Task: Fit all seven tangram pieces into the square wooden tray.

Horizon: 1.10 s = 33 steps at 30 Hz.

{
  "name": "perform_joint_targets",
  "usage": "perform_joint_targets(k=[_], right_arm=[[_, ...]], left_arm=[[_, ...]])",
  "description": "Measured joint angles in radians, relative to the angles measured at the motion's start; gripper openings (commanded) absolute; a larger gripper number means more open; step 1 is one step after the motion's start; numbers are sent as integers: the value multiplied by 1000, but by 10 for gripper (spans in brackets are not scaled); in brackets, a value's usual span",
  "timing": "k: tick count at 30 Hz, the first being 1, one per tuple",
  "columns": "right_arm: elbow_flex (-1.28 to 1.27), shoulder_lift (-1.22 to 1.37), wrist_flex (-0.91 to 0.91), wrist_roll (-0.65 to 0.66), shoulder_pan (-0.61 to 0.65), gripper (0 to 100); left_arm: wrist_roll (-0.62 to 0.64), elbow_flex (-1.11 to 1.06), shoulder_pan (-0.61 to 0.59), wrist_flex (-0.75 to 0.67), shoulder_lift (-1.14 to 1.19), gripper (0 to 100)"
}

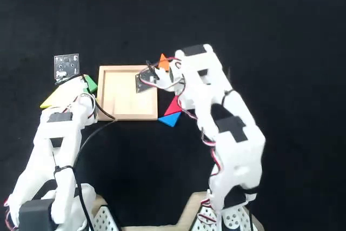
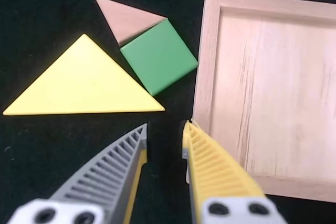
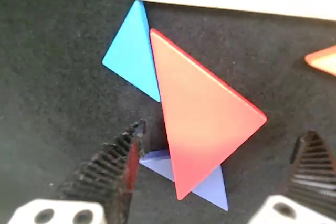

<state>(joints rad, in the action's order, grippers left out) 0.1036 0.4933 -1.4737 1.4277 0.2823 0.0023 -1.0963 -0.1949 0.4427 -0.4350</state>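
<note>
On the black desk (image 1: 270,36) the square wooden tray (image 1: 121,98) lies flat; it is pale, with a raised rim, and its floor shows bare wood. Beside one wall lie a yellow triangle (image 2: 86,82), a green square (image 2: 159,56) and a plain wooden triangle (image 2: 128,19); the last two touch each other. The left hand (image 2: 164,129) is open by a narrow gap and holds nothing; its yellow finger (image 2: 210,166) is just beside the tray's outer wall. At the opposite wall the right hand (image 3: 224,132) is spread wide over a red triangle (image 3: 202,103) and grips nothing; a blue triangle (image 3: 134,53) touches the red one. The right wrist view shows a lilac piece (image 3: 214,191) partly under the red triangle; the high view shows an orange piece (image 1: 163,60) near the tray's far corner.
</note>
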Motion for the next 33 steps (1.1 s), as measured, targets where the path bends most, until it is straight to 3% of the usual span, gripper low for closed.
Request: perform_joint_targets(k=[7, 18, 27, 33], right_arm=[[269, 210, -146, 3, 0, 421], [367, 295, -204, 3, -2, 420], [394, 295, -183, 3, -11, 195], [394, 295, -147, 3, -12, 188]], left_arm=[[0, 0, 0, 0, 0, 119], [0, 0, 0, 0, 0, 119], [0, 0, 0, 0, 0, 119], [0, 0, 0, 0, 0, 119]])
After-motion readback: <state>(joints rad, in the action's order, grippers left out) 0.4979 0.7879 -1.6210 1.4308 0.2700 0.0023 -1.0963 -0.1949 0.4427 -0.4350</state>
